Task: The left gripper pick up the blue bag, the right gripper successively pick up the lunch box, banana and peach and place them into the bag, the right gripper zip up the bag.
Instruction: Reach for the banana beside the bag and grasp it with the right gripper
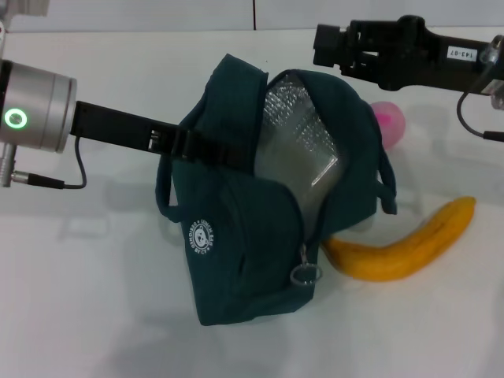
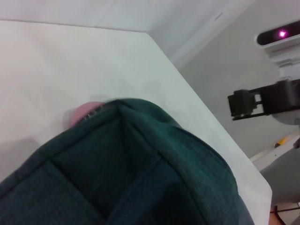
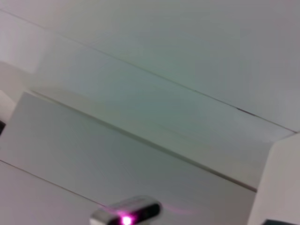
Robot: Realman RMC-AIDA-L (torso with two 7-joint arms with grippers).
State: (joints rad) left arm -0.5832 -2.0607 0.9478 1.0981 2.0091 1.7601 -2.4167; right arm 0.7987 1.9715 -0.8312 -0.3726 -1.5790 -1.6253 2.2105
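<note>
White tabletop (image 1: 94, 315) is spread under everything, with a pale wall behind its far edge. At the table's middle the blue bag (image 1: 236, 260), a large dark teal fabric lunch bag with silver foil lining, is propped with its mouth gaping, seemingly so that items can be dropped in. Its left rim is clamped by the left gripper (image 1: 177, 142), a black claw on a silver wrist, which keeps the opening lifted. Above the far right edge the right gripper (image 1: 327, 45), a black labelled claw, is held high; whether its fingers are apart cannot be told. The banana (image 1: 405, 244), curved and yellow-orange, lies toward the right edge, touching the bag. The peach (image 1: 389, 122), small and pink, sits behind the bag. No lunch box is visible; it is judged to be inside already.
</note>
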